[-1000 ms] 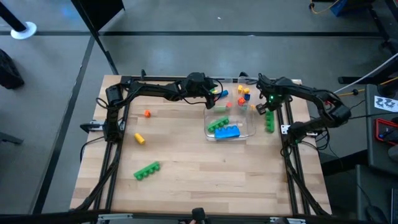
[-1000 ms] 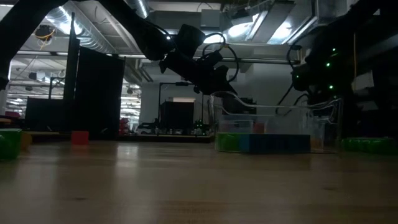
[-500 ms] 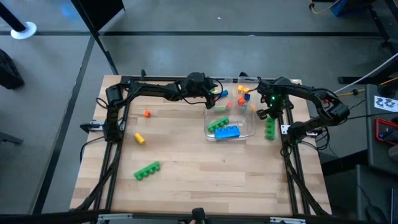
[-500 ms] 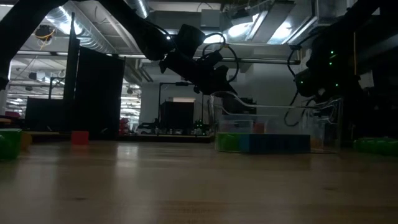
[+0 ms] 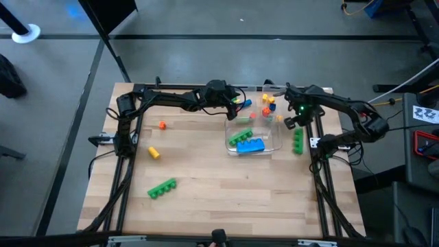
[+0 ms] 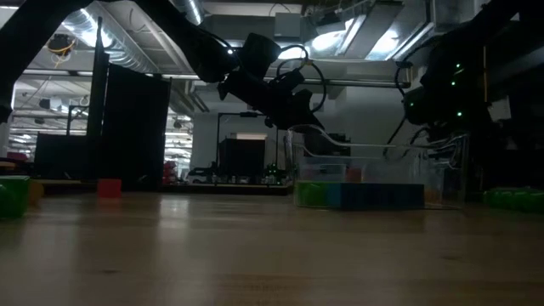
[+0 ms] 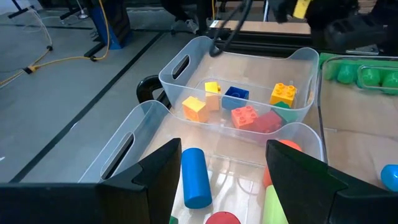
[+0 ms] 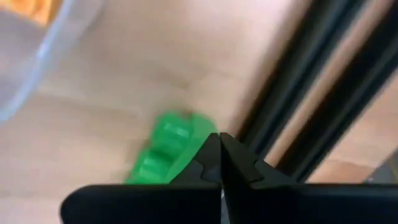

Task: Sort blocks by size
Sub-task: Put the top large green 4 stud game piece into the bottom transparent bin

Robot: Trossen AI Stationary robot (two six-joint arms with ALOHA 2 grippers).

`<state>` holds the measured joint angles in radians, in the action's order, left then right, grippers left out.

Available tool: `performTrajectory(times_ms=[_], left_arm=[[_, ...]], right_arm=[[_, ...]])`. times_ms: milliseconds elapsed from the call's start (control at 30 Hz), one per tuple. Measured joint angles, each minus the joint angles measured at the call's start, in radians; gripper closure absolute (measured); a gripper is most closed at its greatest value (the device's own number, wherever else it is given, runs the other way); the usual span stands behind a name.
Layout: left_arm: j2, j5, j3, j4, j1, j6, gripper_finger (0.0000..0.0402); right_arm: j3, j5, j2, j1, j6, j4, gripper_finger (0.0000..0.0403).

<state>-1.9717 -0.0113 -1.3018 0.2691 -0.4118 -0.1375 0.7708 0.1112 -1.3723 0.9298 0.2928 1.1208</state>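
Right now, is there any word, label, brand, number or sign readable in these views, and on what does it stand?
None can be read.
A white sheet with dark marks lies right of the table, off it: too small to read.
The blocks and clear tray show no print.

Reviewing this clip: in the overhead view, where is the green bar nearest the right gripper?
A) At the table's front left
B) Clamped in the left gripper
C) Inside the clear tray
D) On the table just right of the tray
D: the green bar lies on the wood beside the clear tray, below the shut right gripper.
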Motion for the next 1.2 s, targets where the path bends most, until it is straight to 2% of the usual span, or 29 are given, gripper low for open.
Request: performTrajectory(times_ms=[133, 200, 367, 500, 933, 1200], left_arm=[[0.0, 0.0, 0.0, 0.0, 0.0, 0.0, 0.0183], [0.0, 0.0, 0.0, 0.0, 0.0, 0.0, 0.0183], [0.0, 0.0, 0.0, 0.0, 0.0, 0.0, 0.0183], [0.0, 0.0, 0.0, 0.0, 0.0, 0.0, 0.0183], [0.0, 0.0, 0.0, 0.0, 0.0, -0.019, 0.0183], [0.0, 0.0, 0.0, 0.0, 0.0, -0.019, 0.0183]], right_arm=[[0.0, 0.112, 0.005, 0.0, 0.052, -0.067, 0.0402], [-0.009, 0.124, 0.006, 0.0, 0.063, -0.119, 0.0402], [-0.08, 0.055, -0.003, 0.0, 0.076, -0.192, 0.0402], [-0.134, 0.065, -0.01, 0.0, 0.096, -0.179, 0.0402], [-0.162, -0.118, -0.006, -0.002, 0.093, -0.153, 0.0402], [-0.114, -0.166, -0.005, -0.002, 0.061, 0.032, 0.0402]])
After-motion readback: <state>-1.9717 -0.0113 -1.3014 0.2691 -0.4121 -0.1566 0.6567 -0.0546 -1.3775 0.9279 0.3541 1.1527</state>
